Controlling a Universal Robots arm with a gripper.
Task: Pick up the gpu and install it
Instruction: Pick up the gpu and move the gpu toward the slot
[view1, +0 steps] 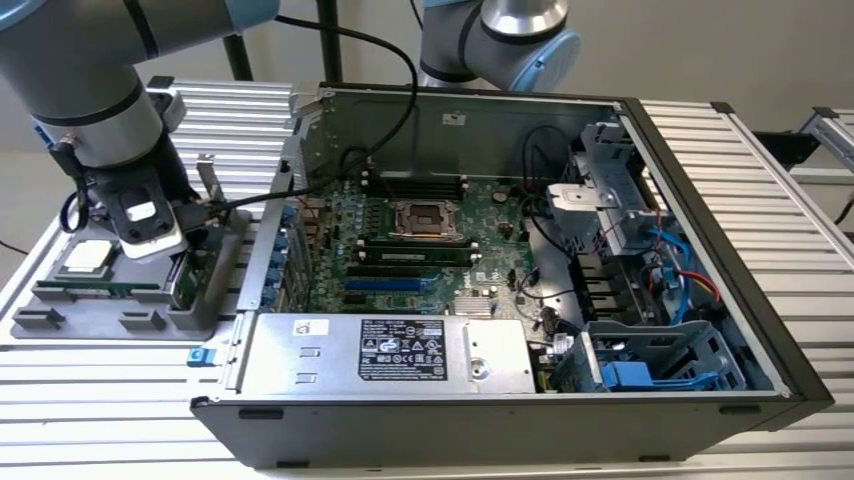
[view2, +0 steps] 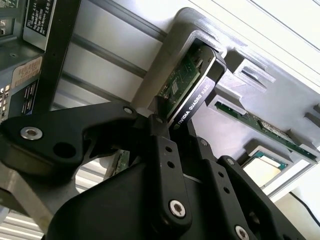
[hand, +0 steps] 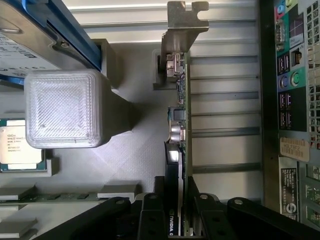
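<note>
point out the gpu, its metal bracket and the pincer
gpu (hand: 180, 120), first wrist view, on the card's edge-on board
metal bracket (hand: 182, 22), first wrist view, on its flat silver face
pincer (hand: 179, 202), first wrist view, midway between fingertips shut on the gpu

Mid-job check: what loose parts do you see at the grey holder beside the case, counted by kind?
gpu: 1, standing on edge in its slot, with the claw at it
processor chip: 1
memory stick: 1
hard drive: 1
Total: 4
</note>
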